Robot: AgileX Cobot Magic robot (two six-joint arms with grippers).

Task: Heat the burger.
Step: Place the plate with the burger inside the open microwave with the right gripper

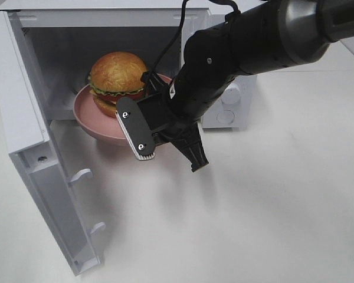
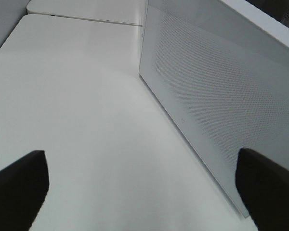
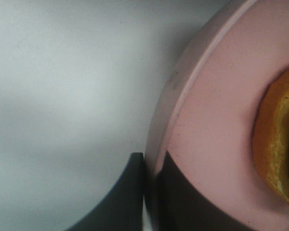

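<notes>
The microwave (image 1: 106, 17) stands with its door (image 1: 53, 194) swung wide open. In its mouth sits the burger (image 1: 118, 79), upright on a pink plate (image 1: 85, 115). The burger is just inside the opening. The near part of the plate juts out past the microwave's threshold, over the white worktop (image 1: 253, 224).

The right gripper (image 3: 151, 159) reaches in from the side of the microwave's control panel. It is clamped on the plate's near rim, and the right wrist view shows this best. There one dark finger (image 3: 120, 197) lies against the outside of the rim and the other presses on the pink inner surface. Only the thin rim sits between them. The gripper does not touch the burger, whose golden bun edge shows further in on the plate.

The left gripper (image 2: 144, 192) holds nothing. Its two dark fingers are spread far apart, with only bare worktop between them. It is close to a white, finely dotted panel of the microwave. From here I cannot tell whether that panel is the door's outer face or a side wall.
</notes>
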